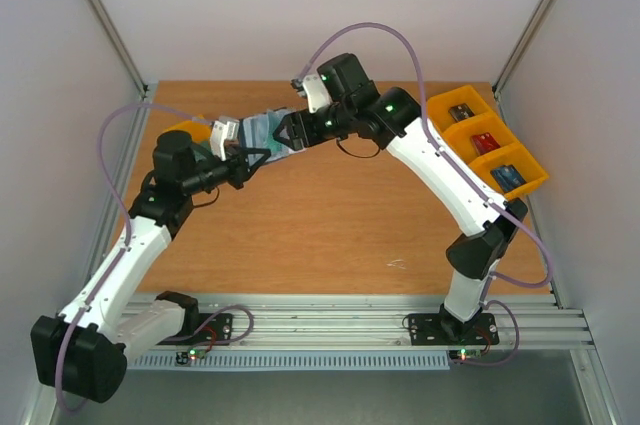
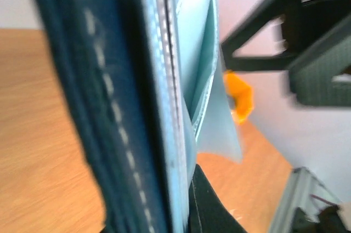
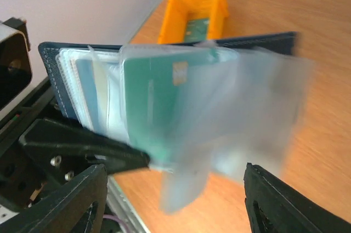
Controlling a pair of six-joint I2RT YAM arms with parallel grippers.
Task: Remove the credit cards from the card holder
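My left gripper (image 1: 250, 157) is shut on the card holder (image 1: 265, 133) and holds it above the table, its spine edge clamped. In the left wrist view the navy cover (image 2: 93, 112) and pale sleeves (image 2: 186, 79) fill the frame, with the gripper (image 2: 184, 211) closed on their edge. In the right wrist view the card holder (image 3: 164, 52) hangs open with blurred translucent sleeves fanned out. A teal credit card (image 3: 153, 107) with a chip sits in the front sleeve. My right gripper (image 3: 175, 175) is open wide, with the sleeves between its jaws; it also shows in the top view (image 1: 287, 132).
A row of yellow bins (image 1: 485, 140) with cards in them stands at the table's right edge. Another yellow bin (image 1: 190, 132) is behind the left gripper; it shows in the right wrist view (image 3: 194, 11) holding a card. Walls enclose the back and sides.
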